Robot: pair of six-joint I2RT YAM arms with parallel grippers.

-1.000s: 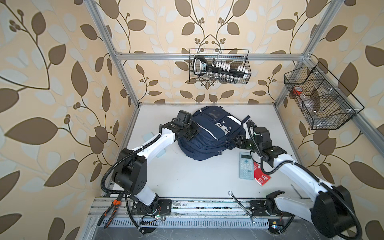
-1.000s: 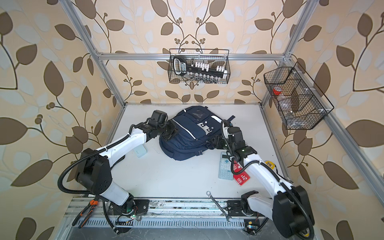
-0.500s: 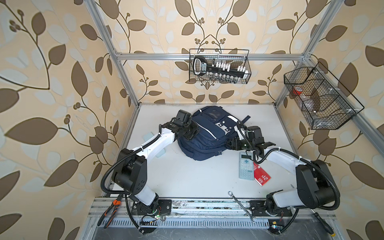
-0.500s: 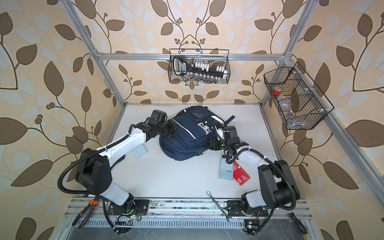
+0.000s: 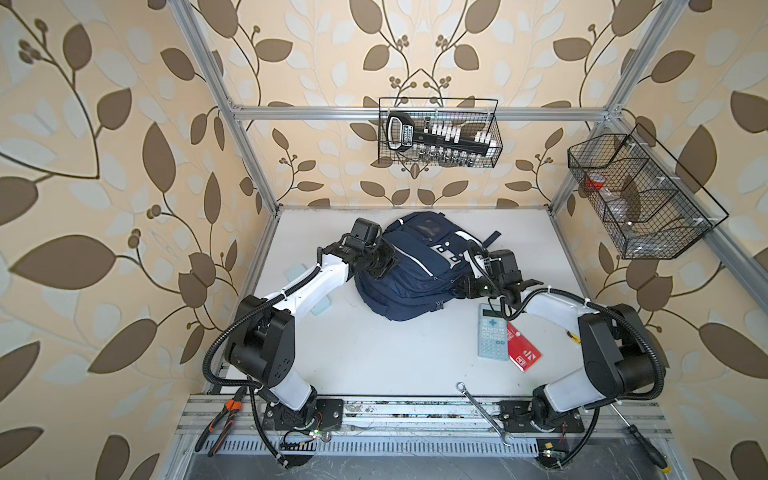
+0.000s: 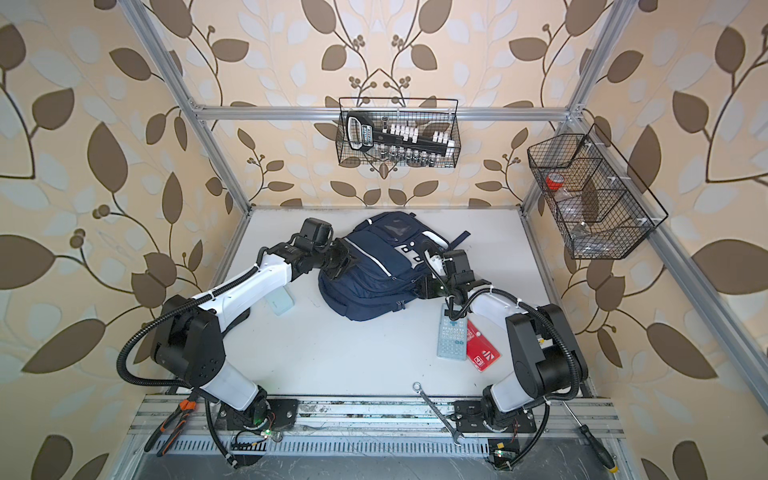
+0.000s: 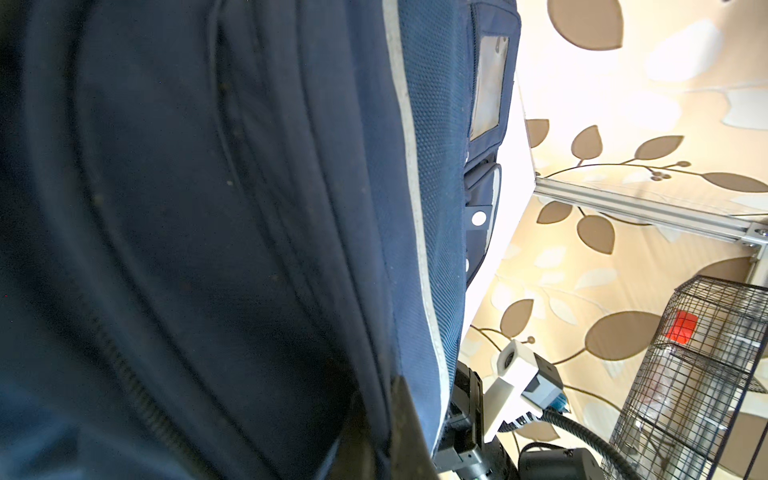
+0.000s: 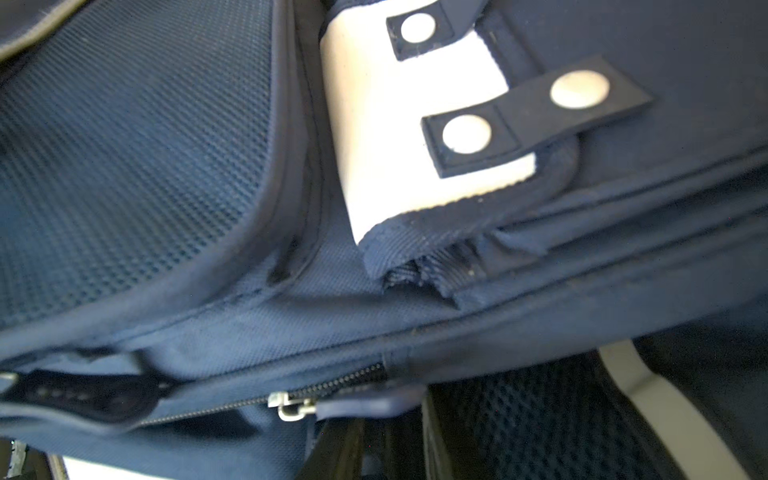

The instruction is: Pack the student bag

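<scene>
The student bag (image 5: 419,266) (image 6: 376,266), navy blue with white stripes, lies at the middle back of the table. My left gripper (image 5: 381,266) (image 6: 341,261) sits at the bag's left side, shut on a fold of its fabric (image 7: 376,415). My right gripper (image 5: 463,286) (image 6: 424,287) presses against the bag's right side. In the right wrist view the zipper's pull tab (image 8: 357,405) lies across the tips of that gripper (image 8: 390,432). Its jaws stand a little apart and do not pinch the tab. The zipper (image 8: 232,405) runs closed along the seam.
A pale calculator (image 5: 492,332) (image 6: 452,332) and a red card (image 5: 523,349) lie right of the bag, under the right forearm. A pale blue-green case (image 6: 280,303) lies beneath the left arm. Wrench (image 5: 484,409), pliers (image 5: 220,419) and screwdriver (image 5: 648,444) rest on the front rail. Wire baskets (image 5: 438,139) (image 5: 640,195) hang on the walls.
My right arm has folded down and its gripper has moved in against the bag's right side, with the jaws narrowing. The left gripper and the bag have stayed put.
</scene>
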